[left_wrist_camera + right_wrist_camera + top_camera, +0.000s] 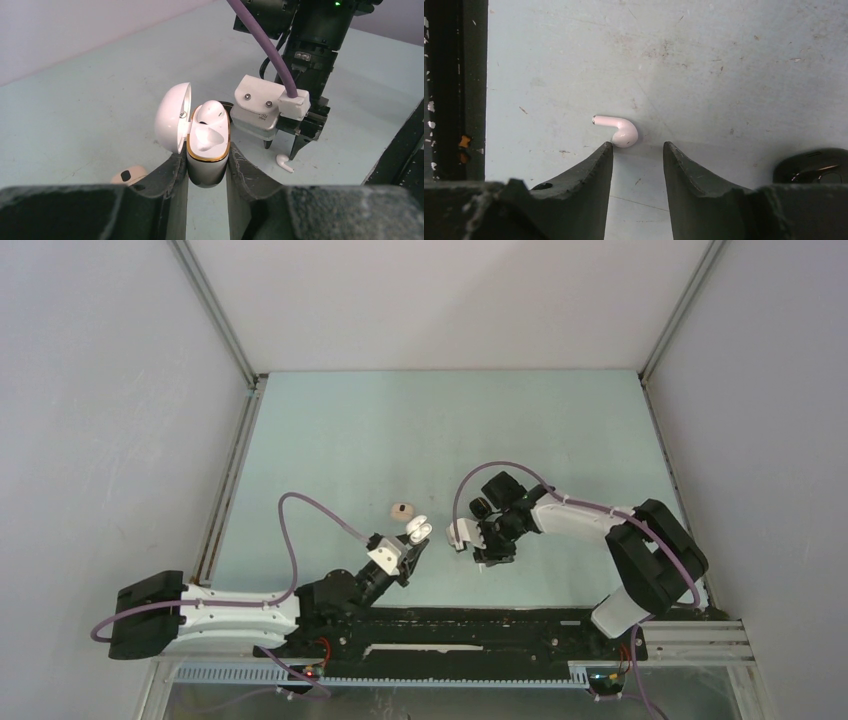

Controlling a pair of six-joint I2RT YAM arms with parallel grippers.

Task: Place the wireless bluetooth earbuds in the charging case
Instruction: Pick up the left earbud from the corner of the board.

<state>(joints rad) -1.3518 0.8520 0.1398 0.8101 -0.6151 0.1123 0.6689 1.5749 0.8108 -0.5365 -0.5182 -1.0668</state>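
Note:
My left gripper (208, 167) is shut on a white charging case (209, 157) with a gold rim, holding it upright with its lid (171, 117) swung open to the left. One white earbud (210, 113) sits in the case. In the top view the same case (418, 530) is just left of the right gripper (483, 560). A second white earbud (620, 130) lies on the table. My right gripper (638, 149) points down at it, open, and the bud's round head sits just past the fingertips, in line with the gap. In the left wrist view this earbud (284, 162) lies beside the right fingers (296, 150).
A pale beige case (401, 509) lies on the table left of the held case and also shows as the beige case (129, 175). A black case (811, 167) rests close on the far side of the right gripper. The black base rail (454, 90) runs along the near edge.

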